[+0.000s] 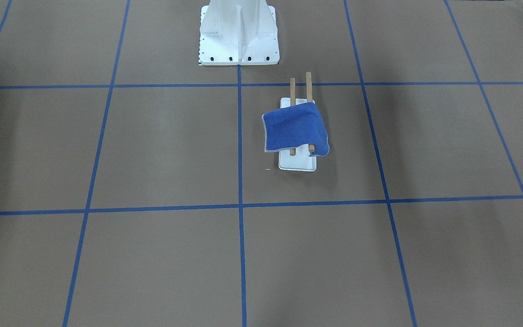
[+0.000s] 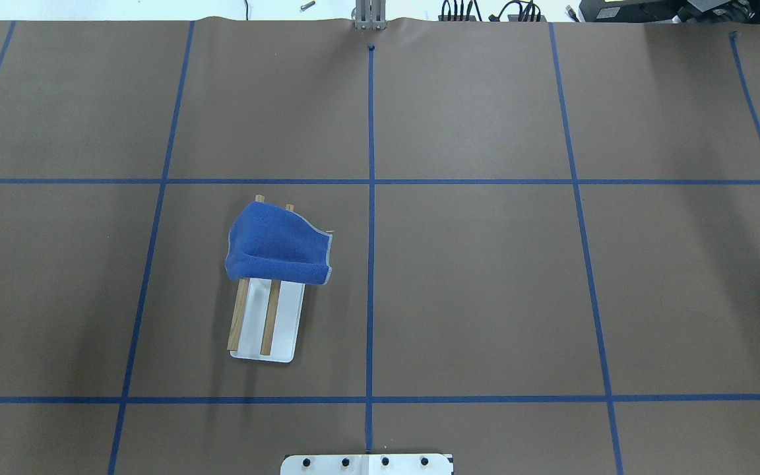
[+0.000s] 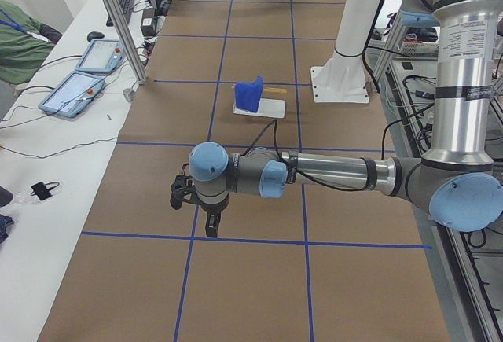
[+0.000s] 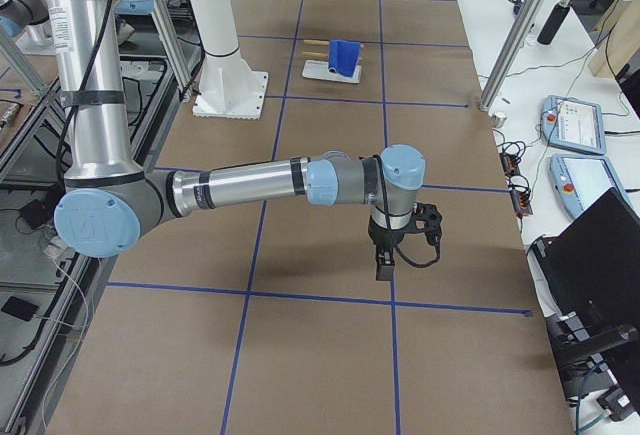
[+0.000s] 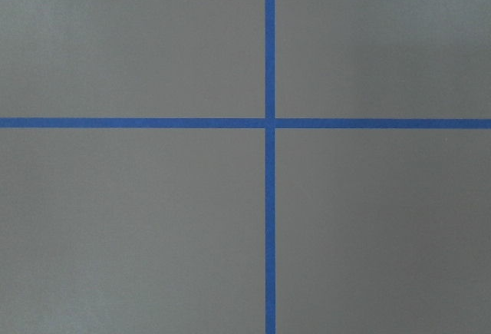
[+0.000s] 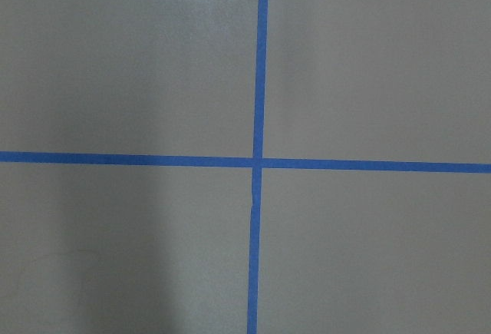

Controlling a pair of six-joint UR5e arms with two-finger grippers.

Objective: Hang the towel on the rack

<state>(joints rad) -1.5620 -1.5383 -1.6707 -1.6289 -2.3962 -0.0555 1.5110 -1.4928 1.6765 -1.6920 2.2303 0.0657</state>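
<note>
The small square royal-blue cloth towel (image 1: 294, 127) lies draped over both light-brown dowels of the white-based wooden rack (image 1: 308, 86), bunched toward one end. The hanging looks done, and at most it needs straightening. The left tool (image 3: 210, 224) and right tool (image 4: 385, 260) hang well apart from it over the brown tabletop (image 2: 485, 297). Only the side cameras show them, so I cannot tell whether they are clenched or released.

White pedestal (image 1: 239, 34); brown table (image 1: 152, 150) (blue-taped grid).
</note>
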